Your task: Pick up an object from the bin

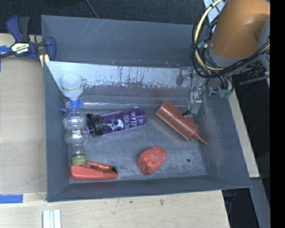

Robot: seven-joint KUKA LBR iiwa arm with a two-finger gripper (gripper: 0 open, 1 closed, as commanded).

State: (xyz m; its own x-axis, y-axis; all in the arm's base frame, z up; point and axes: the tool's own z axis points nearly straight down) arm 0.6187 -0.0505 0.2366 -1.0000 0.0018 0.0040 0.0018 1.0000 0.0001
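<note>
While the hand [194, 102], open or closed one cannot tell, hangs over the brown squeeze bottle [178, 121] lying slantwise near the right wall of the bin [133, 42], a sound grasp would likely span the bottle's narrow width, clear of its nozzle.

the brown bottle [178, 121] crowded my pincer [194, 109] near the right wall [221, 132]; bare floor [123, 148] lay open between the purple bottle [118, 121] and the red lump [152, 159].

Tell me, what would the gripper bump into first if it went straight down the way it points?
Probably the brown squeeze bottle lying on its side just beneath the gripper, though depth is hard to judge.
</note>
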